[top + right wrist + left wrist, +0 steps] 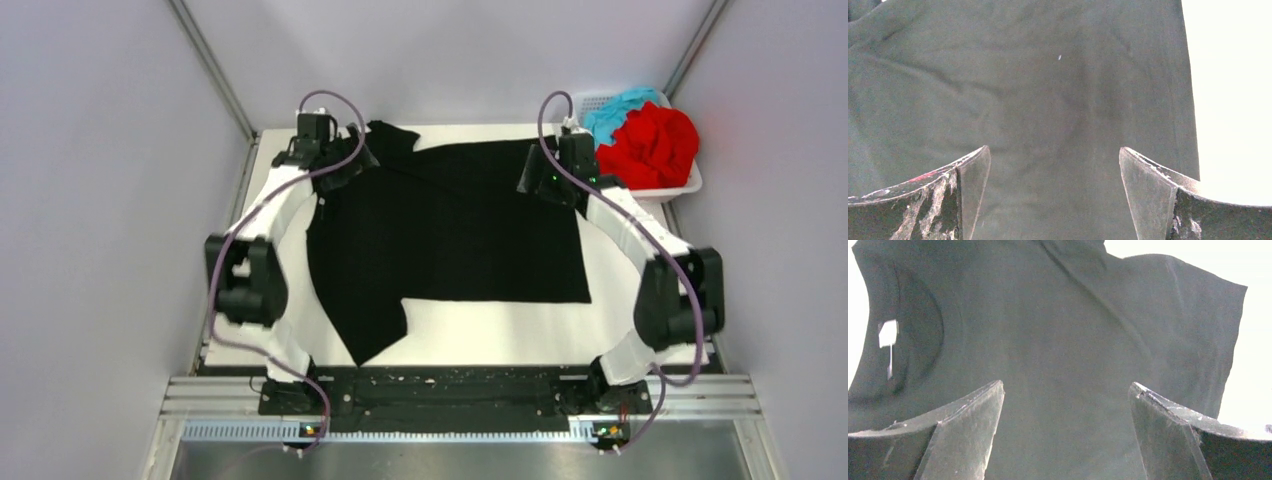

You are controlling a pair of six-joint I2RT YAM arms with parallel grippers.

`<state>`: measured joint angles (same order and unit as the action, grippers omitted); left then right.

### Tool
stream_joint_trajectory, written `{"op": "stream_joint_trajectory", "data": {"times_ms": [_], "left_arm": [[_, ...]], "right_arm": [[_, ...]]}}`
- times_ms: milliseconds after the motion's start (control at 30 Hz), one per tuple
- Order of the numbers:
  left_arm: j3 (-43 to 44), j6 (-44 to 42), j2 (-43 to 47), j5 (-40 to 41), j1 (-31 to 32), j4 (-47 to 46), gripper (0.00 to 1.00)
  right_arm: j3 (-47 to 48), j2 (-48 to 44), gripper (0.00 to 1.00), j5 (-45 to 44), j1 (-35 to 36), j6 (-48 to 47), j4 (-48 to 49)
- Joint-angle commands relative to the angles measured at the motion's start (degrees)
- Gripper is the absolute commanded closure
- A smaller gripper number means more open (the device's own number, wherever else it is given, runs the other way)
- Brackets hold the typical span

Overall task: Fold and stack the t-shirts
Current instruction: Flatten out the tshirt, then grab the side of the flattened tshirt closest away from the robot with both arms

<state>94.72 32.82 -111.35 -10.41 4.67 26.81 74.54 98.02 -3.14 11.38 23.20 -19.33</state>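
Over the spread-out black t-shirt (450,240) both jaws hang wide apart and empty; next they should pinch its far edge to fold.

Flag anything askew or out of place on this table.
The black cloth t-shirt lies flat but sideways, collar pointing left, with a diagonal crease near its far sleeve. The red t-shirt and teal-blue t-shirt sit crumpled, unfolded, in the white plastic mesh basket. Nothing looks spilled or damaged.

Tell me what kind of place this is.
Probably a lab enclosure: plain white walls with aluminium frame rails, a white table carrying a spread black cloth t-shirt, a white plastic mesh basket.
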Motion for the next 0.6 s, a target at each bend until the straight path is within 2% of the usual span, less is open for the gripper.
{"op": "stream_joint_trajectory", "data": {"times_ms": [0, 100, 267, 400, 567], "left_arm": [[-21.29, -0.42, 22.47, 12.33, 7.36, 0.54, 0.01], [-33.21, 3.21, 32.97, 17.45, 12.34, 6.26, 0.01], [-47.29, 11.59, 46.55, 20.52, 17.74, 21.66, 0.01], [-55.01, 18.46, 56.23, 17.47, 23.19, 27.71, 0.03], [-60.55, 27.63, 61.35, 13.97, 30.67, 31.27, 0.08]], "right_arm": [[-12.98, -14.99, 0.01, -2.2, 0.83, 3.72, 1.56], [-21.66, -23.93, 0.01, -3.77, 0.68, 6.83, 1.52], [-30.75, -32.51, 0.01, -6.38, -0.63, 9.84, -0.91], [-33.48, -35.92, 0.01, -7.98, -0.9, 10.8, -2.52], [-33.58, -37.01, 0.01, -11.42, -1.1, 11.54, -4.95]]}}
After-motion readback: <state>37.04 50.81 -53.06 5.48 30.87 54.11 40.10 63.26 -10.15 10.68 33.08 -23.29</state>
